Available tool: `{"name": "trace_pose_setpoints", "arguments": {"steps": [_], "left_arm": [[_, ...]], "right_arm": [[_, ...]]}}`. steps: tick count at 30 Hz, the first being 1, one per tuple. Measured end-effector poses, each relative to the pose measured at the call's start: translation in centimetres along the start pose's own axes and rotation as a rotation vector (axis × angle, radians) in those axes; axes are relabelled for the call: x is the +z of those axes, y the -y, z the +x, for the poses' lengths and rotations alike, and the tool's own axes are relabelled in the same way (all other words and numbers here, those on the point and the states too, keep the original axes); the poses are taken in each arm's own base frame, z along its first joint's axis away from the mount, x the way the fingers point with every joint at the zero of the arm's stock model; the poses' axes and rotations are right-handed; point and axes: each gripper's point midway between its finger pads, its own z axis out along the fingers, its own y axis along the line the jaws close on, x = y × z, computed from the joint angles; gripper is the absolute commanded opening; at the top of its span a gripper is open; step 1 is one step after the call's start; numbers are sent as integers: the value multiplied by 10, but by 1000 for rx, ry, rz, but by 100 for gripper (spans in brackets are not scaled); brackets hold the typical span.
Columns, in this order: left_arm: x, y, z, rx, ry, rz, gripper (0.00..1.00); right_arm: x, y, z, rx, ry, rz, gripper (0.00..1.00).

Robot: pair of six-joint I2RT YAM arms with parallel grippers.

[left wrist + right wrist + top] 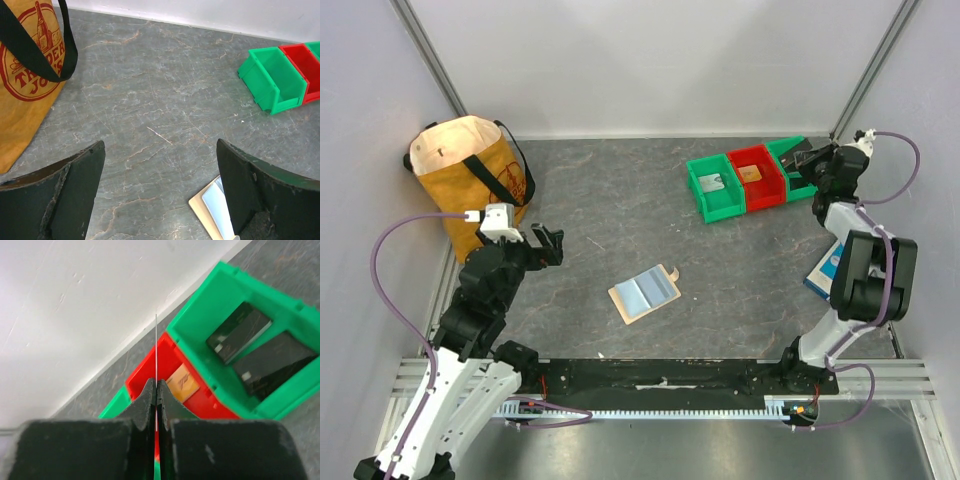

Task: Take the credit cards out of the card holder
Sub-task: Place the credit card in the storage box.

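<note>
R pincer (156, 385), card (156, 340) betw. jaws

Tan card holder (644, 292) lying open, blue face up, orange-tan credit card (182, 382) in red bin (766, 196)

Bare tabletop (620, 200) around card holder (644, 293); bag (470, 175) left; bins (745, 180) far right.

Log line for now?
left end effector: open, empty; right end effector: shut on credit card by bins; card holder: open on table
</note>
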Motion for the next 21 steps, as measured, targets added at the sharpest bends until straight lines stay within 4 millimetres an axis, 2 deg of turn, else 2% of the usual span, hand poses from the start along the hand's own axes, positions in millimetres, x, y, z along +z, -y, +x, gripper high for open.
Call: {"name": "trace_pose_setpoints", "arguments": {"steps": [4,8,15,21], "left_arm": [[0,0,0,3,-1,-1,97],[2,-2,1,6,-7,-8,97],[5,-4,4,11,-18,-19,96],[8,-7,5,12,-26,-29,96]], "right_arm": [[36,23,-10,-6,26,58,0],[65,45,-1,-17,4,95,0],[94,75,9,-26,-16,139,0],[109,85,12,-18,-37,122,3]]}}
